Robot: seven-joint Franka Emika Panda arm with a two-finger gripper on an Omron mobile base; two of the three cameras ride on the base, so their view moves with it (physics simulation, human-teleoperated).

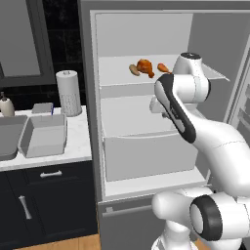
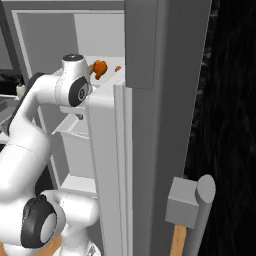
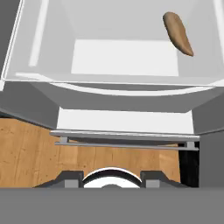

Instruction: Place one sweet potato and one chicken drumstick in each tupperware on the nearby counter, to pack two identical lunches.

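Note:
On the top fridge shelf lie a tan sweet potato (image 1: 134,70), an orange chicken drumstick (image 1: 145,67) and a second, smaller drumstick (image 1: 164,68); the right base view catches a drumstick (image 2: 100,67) past my arm. Another brown sweet potato (image 3: 178,33) lies lower in the fridge, on a white surface at the upper right of the hand view. My gripper (image 3: 111,177) hangs above and in front of it, open with nothing between its fingers. A grey tupperware (image 1: 44,135) stands empty on the white counter (image 1: 78,141) left of the fridge.
The open fridge door (image 2: 150,125) stands close on my right. A paper towel roll (image 1: 68,93) and a soap bottle (image 1: 6,105) stand at the back of the counter. A grey basin (image 1: 10,136) lies at the far left. Wooden floor (image 3: 26,148) shows below.

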